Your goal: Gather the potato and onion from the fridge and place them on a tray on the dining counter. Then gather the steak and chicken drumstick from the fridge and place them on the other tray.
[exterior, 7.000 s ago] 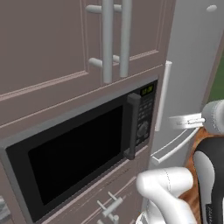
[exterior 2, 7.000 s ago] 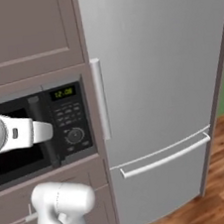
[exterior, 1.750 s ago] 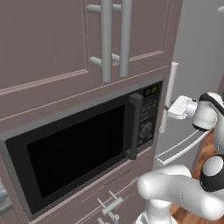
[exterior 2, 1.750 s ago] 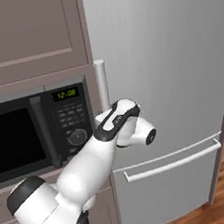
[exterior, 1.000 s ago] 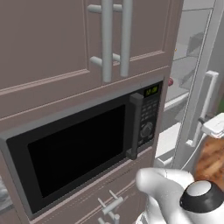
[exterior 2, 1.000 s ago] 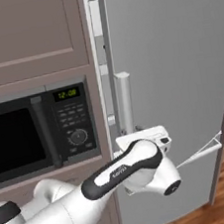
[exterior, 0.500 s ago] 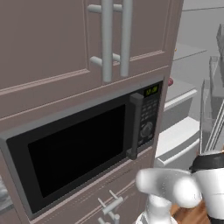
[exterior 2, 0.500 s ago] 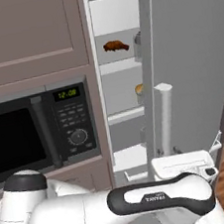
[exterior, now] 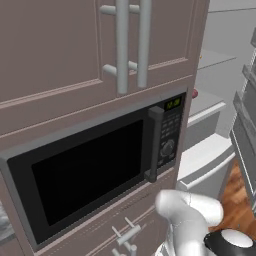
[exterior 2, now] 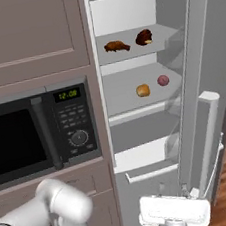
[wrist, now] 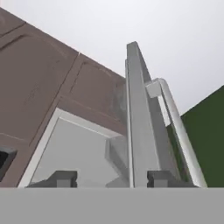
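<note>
Fridge [exterior 2: 147, 88]: silver-grey, door [exterior 2: 215, 71] swung wide open, pale shelves inside lit and bare-walled.
Chicken drumstick [exterior 2: 116, 46]: orange-brown, elongated, lying on the top shelf — left side.
Steak [exterior 2: 144, 37]: dark reddish-brown chunk with a pale spot, same shelf, just right of the drumstick.
Potato [exterior 2: 143, 90]: small tan round, on the second shelf.
Onion [exterior 2: 163, 80]: pinkish-red round, near the potato's right, apart from it.
Door handle [exterior 2: 208, 132]: long pale bar on the open door.
Gripper [wrist: 111, 179]: fingertips spread, nothing between them — released, pointing up along the door edge.
Microwave [exterior 2: 37, 132]: black, set in the brown cabinet left of the fridge.
</note>
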You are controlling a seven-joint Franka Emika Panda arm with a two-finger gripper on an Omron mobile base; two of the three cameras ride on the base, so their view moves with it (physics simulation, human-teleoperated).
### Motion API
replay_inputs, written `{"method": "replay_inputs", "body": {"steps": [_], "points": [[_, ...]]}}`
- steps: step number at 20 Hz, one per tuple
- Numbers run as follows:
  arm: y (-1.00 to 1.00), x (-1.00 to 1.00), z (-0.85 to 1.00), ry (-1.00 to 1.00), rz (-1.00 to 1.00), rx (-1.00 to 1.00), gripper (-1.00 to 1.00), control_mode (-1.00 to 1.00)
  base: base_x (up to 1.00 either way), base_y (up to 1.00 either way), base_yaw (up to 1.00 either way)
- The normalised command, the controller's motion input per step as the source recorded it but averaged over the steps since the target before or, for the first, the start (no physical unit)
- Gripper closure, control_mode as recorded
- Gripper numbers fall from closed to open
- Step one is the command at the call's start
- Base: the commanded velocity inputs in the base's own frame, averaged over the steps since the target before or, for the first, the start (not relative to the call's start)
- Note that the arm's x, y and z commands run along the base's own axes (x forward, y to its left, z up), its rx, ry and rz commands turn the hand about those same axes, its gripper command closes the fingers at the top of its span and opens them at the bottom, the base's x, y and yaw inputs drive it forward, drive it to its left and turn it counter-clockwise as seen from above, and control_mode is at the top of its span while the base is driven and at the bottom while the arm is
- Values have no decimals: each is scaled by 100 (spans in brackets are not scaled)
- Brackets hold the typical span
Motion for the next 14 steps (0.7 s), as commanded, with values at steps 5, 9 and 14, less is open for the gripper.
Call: {"method": "replay_inputs", "body": {"steps": [5, 9, 14], "points": [[100, 13, 53, -32, -50, -14, -100, -100, 0, 0, 0], [99, 13, 54, -7, -38, -17, -100, -100, 0, 0, 0], [31, -3, 74, 16, -27, -9, -100, -100, 0, 0, 0]]}}
